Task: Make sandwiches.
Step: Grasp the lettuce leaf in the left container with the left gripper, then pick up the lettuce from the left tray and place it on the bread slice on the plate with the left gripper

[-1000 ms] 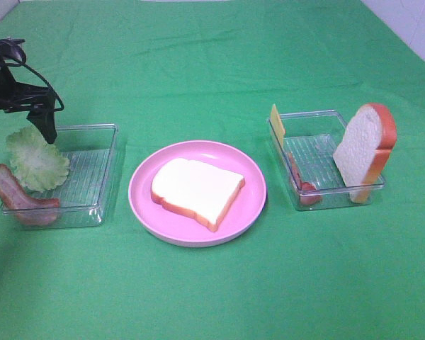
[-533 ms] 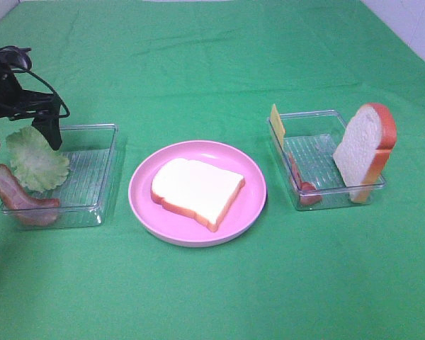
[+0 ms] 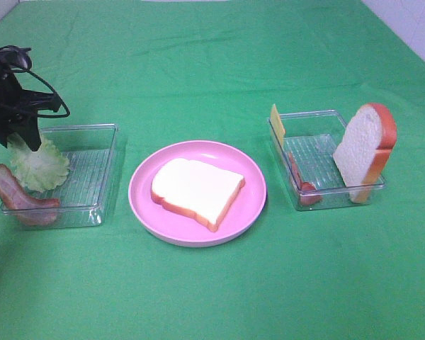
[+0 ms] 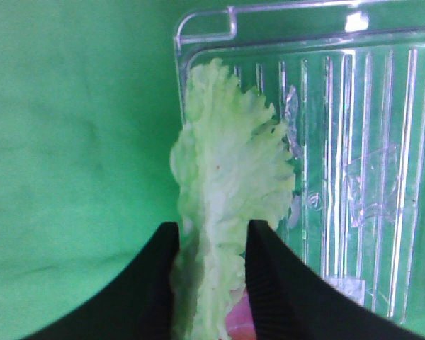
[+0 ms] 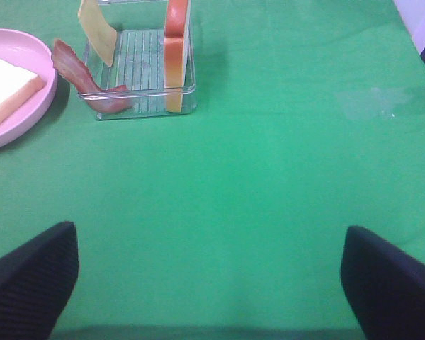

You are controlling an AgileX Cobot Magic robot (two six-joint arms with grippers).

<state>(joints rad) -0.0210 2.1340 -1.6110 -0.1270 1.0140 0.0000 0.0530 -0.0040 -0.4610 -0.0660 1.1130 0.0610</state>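
- Two clear trays sit on a green cloth (image 3: 212,64), with a pink plate (image 3: 145,205) between them.
- A flat slice (image 3: 198,190) of white bread lies on the plate.
- In the left tray (image 3: 92,128), the lettuce (image 4: 227,163) stands on edge at the outer wall. A bacon strip (image 3: 15,193) is draped over the near outer corner.
- The left gripper (image 4: 211,234) comes in from above. Its two black fingers press on either side of the lettuce, clamped on it.
- The right tray (image 3: 319,113) holds an upright slice (image 3: 361,152) at its outer end, a cheese square (image 3: 277,122) at the far inner corner, and a second bacon strip (image 3: 301,183).
- The right gripper (image 5: 209,234) hangs over bare cloth, well apart from the right tray, jaws wide apart and holding nothing.
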